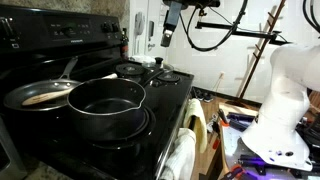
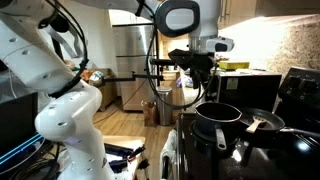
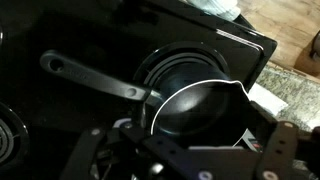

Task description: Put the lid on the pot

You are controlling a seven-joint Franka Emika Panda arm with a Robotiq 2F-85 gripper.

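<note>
The lid [image 1: 150, 70] lies flat at the back of the table [image 1: 168, 104], a black electric stovetop. Its steel rim just catches the light, though it's small in an exterior view and hard to make out. In front of it, and clearly apart from it, sits the pot [image 1: 105, 105], big, deep and matte dark. It stands upright and uncovered, and it shows in both exterior views [image 2: 218, 116].

Just beside the pot is the frying pan [image 1: 40, 95], shallower, with its long metal handle [image 1: 68, 70] angled toward the back of the table. The wrist view looks straight down on the pot [image 3: 195, 110], with the handle [image 3: 95, 78] running off to the upper left and a burner ring [image 3: 185, 68] behind it.

Now up high: the gripper [image 1: 170, 35] hangs well above the table, touching nothing. In the wrist view its fingers [image 3: 285, 145] sit spread wide at the bottom edge, with nothing between them. An exterior view has the gripper [image 2: 197, 70] above and behind the pot, with the white arm [image 2: 60, 70] off to the side.
</note>
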